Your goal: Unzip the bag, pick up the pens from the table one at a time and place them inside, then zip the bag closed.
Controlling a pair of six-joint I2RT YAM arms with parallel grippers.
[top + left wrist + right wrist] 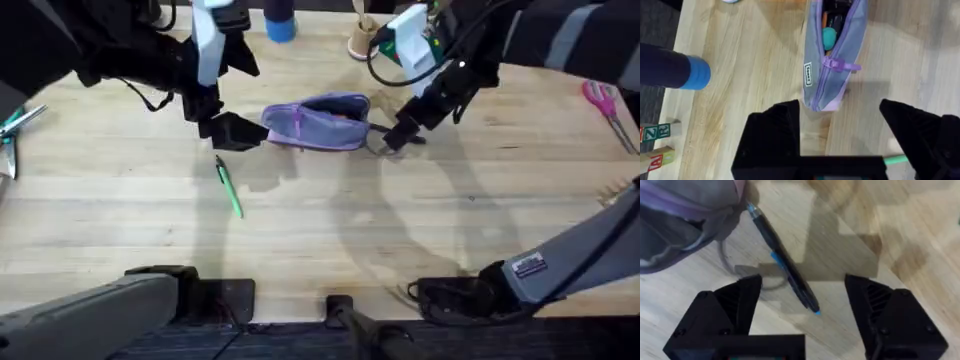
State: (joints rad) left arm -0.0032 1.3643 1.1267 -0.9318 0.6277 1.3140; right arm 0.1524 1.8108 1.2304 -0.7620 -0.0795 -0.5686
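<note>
Overhead view: lavender pencil pouch (320, 122) lies lengthwise near the far middle of the pale plank worktop (330, 220), zipper open, dark contents visible inside. Left gripper (232, 131) hovers well above the table near the pouch's left end; right gripper (398, 137) sits at the pouch's right end. Green pen (229, 187) lies on the worktop nearer the arm bases, just below the left gripper, apart from the pouch. Pink-handled scissors (605, 108) lie at the far right edge, well apart.

Left wrist view: left gripper (840, 131) spread wide, holding nothing; the pouch's end (832, 55) lies beyond the tips of the black fingers (774, 135), not touching. Zipper pull (840, 65) partway along; something teal and orange shows inside the opening.

Right wrist view: right gripper (804, 315) wide open and empty, straddling the dark blue-black pen (785, 262), which lies flat on the worktop with one tip just beside the pouch's edge (685, 210).
</note>
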